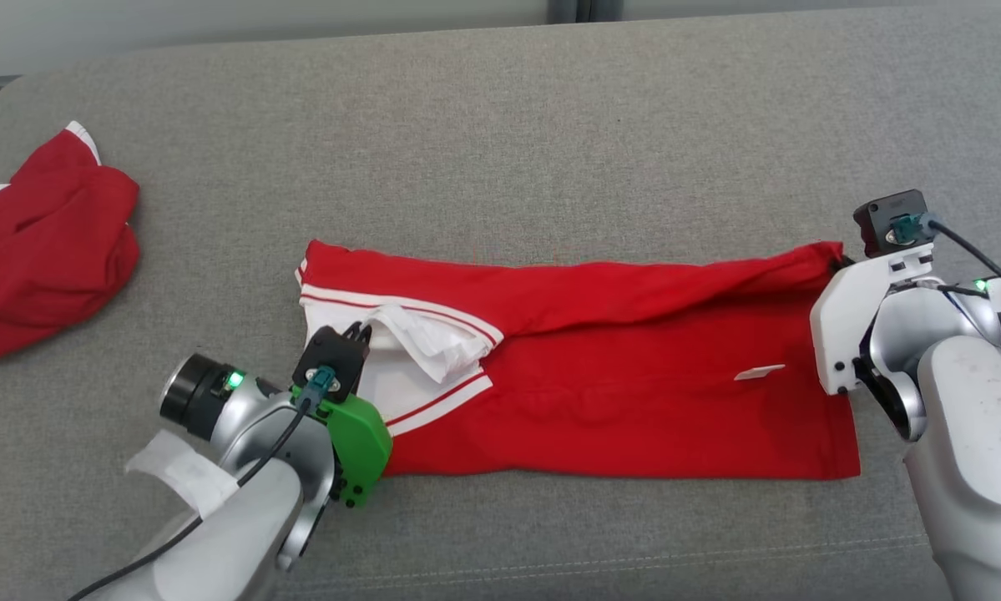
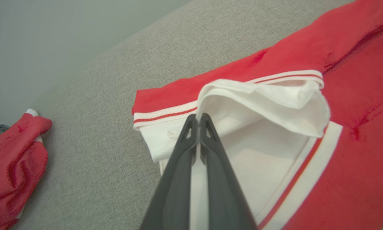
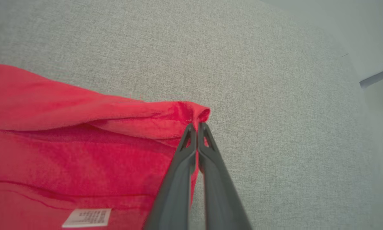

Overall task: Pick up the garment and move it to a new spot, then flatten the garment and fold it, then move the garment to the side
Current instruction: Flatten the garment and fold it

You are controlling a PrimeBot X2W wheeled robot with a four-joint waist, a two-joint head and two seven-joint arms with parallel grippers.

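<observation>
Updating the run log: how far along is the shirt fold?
Done: shirt lies spread on the grey surface, far edge folded over. In hand: right gripper pinches the hem corner; left gripper shut at the collar. To do: finish folding, move it aside.

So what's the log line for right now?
left gripper: shut on red garment, white end | right gripper: shut on its red corner | garment: spread on grey cushion | other red cloth: far left
</observation>
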